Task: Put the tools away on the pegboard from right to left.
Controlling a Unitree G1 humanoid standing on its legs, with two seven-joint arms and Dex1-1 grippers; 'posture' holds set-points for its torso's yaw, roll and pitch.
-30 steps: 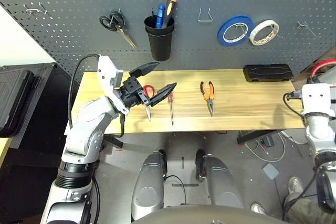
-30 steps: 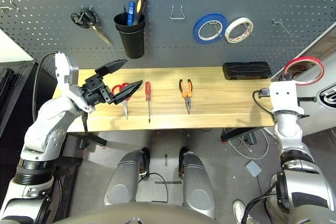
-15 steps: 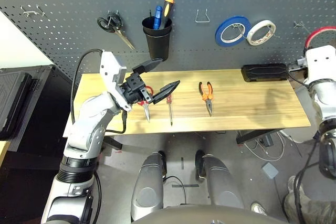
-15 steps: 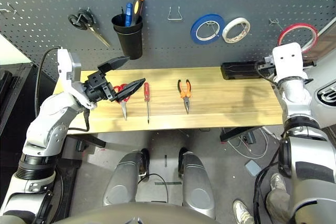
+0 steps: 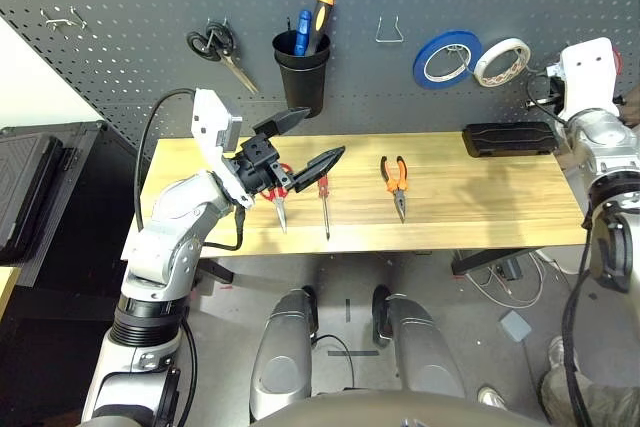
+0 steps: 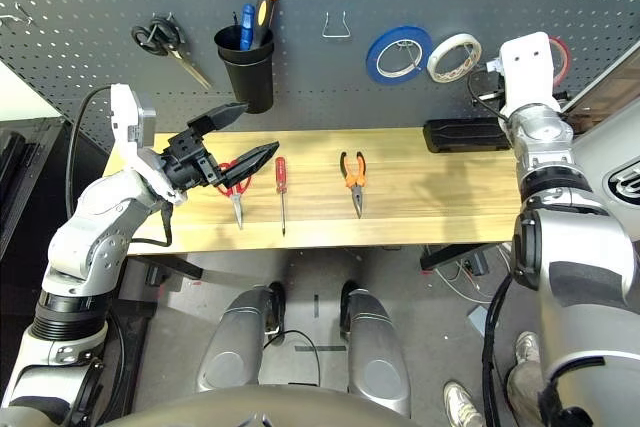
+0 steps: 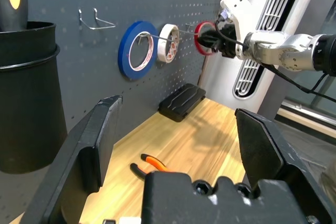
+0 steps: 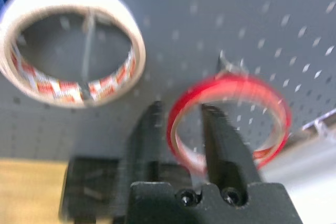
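Observation:
The red tape ring (image 8: 231, 85) hangs against the pegboard (image 5: 130, 67) at a hook, just right of the white tape roll (image 8: 68, 35). My right gripper (image 8: 181, 107) is up at the board, its fingers slightly open on either side of the ring's rim. On the wooden table (image 5: 480, 197) lie the red-handled scissors (image 5: 280, 185), the red screwdriver (image 5: 324, 202) and the orange-and-black pliers (image 5: 398, 182). My left gripper (image 5: 318, 134) hovers wide open and empty high above the table.
On the board hang black-handled scissors (image 5: 215, 47), a black cup (image 5: 303, 77) holding two drivers, an empty wire hook (image 5: 389, 29) and a blue tape roll (image 5: 447, 57). A flat black case (image 5: 510, 137) lies at the table's back right.
My right arm has lifted the red ring from beside the table's right end up to the pegboard, and its fingers have parted. The left arm has barely moved.

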